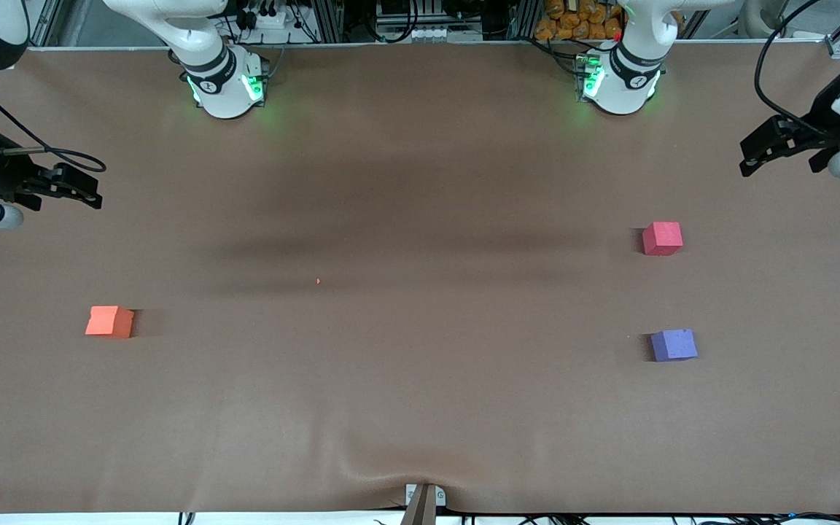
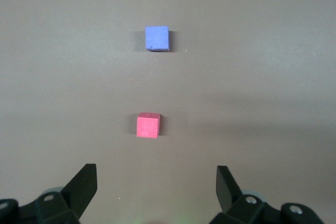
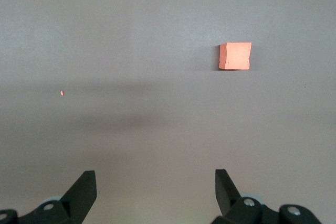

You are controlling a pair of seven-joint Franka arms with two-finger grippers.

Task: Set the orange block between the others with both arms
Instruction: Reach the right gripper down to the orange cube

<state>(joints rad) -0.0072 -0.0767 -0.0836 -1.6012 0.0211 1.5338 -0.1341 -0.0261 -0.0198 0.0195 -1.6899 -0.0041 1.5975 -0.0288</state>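
The orange block (image 1: 109,321) lies alone on the table (image 1: 420,408) toward the right arm's end, well apart from the red cube (image 1: 662,238) and the purple cube (image 1: 674,345), which sit toward the left arm's end with a bare gap between them. The right gripper (image 1: 63,188), spread wide and empty, is judged much the nearer to the block. The left gripper (image 1: 784,146), likewise spread and empty, waits beside the red cube's end. The block is cubic, with no long axis. No containers are seen.
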